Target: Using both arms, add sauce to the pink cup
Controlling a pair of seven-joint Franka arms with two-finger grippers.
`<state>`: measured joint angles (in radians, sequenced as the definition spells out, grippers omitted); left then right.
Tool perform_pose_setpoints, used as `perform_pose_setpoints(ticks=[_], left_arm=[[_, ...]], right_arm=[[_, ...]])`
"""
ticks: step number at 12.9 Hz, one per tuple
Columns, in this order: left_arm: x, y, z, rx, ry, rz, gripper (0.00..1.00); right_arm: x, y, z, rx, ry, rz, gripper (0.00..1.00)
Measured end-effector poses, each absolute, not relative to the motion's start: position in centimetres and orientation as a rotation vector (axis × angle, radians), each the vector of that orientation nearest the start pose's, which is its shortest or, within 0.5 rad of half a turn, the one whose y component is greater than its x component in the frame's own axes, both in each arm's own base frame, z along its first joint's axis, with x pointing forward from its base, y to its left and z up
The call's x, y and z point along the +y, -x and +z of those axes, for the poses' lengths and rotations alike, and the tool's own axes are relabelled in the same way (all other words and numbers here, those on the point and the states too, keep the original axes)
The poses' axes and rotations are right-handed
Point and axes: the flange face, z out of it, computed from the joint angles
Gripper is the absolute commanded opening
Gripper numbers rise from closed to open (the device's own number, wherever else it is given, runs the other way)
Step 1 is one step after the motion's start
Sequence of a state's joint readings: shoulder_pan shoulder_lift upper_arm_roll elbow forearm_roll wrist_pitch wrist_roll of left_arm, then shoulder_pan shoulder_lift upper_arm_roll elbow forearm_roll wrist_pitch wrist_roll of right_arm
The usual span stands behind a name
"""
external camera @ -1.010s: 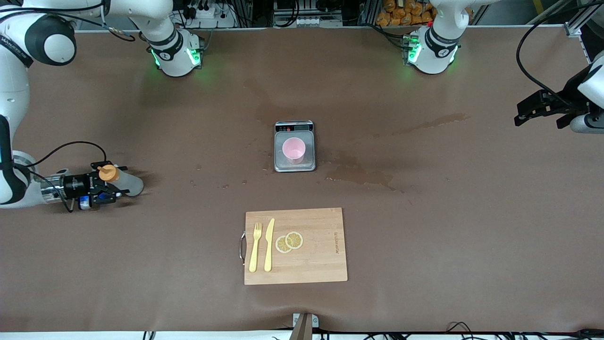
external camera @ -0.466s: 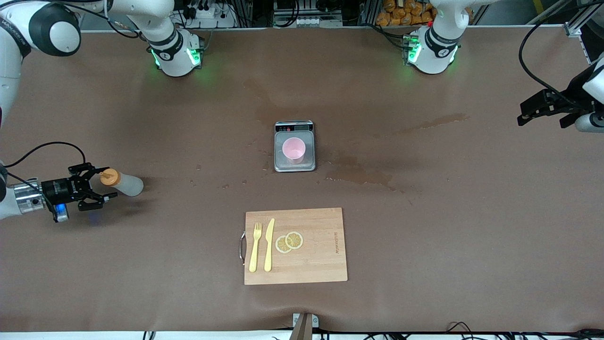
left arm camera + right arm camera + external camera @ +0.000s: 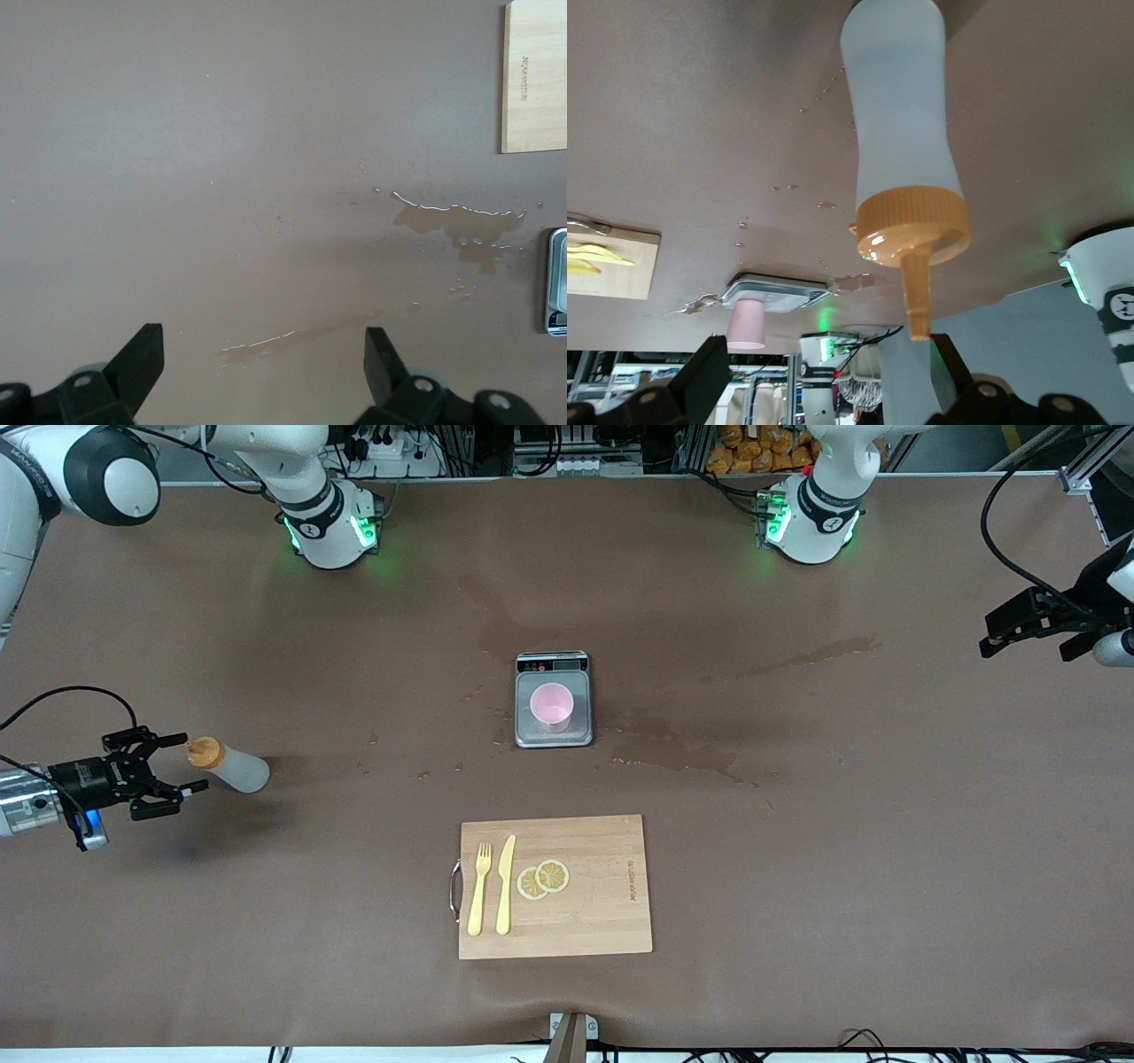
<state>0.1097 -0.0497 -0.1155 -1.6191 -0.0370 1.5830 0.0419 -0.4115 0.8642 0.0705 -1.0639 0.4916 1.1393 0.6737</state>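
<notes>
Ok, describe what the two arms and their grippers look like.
Both arms are glossy white with black joint rings, and their bases glow green. The right gripper is black with a silver wrist, a blue light and a looping black cable. The left gripper is black too, with a black cable arching above it. Both have dark wedge-shaped fingers.

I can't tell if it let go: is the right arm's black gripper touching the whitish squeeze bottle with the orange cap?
Apart. The front view shows bare table between the right gripper and the squeeze bottle, which stands alone.
</notes>
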Motion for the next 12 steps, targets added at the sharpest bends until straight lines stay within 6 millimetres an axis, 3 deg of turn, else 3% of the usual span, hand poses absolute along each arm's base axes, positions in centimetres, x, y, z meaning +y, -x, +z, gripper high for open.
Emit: perform_pose_setpoints(ticks=[2, 5, 7, 10, 12], left_arm=[[-0.6, -54.0, 63.4, 0.068, 3.171, -0.037, 1.0], [-0.5, -54.0, 63.5, 0.065, 3.169, -0.04, 1.0], [-0.4, -54.0, 63.5, 0.065, 3.164, -0.04, 1.0], [-0.5, -54.0, 63.5, 0.068, 3.164, -0.039, 1.0], [-0.5, -54.0, 63.4, 0.068, 3.164, -0.033, 1.0]], right_arm=[[-15.4, -65.7, 31.4, 1.165, 2.31, 1.15, 1.0], [-8.0, -66.9, 35.6, 1.088, 2.594, 1.099, 1.0], [-4.1, -67.0, 39.0, 1.039, 2.725, 1.018, 1.0], [-2.3, -66.5, 44.1, 1.012, 2.791, 0.896, 1.0], [-1.6, -66.0, 46.1, 1.005, 2.814, 0.837, 1.0]])
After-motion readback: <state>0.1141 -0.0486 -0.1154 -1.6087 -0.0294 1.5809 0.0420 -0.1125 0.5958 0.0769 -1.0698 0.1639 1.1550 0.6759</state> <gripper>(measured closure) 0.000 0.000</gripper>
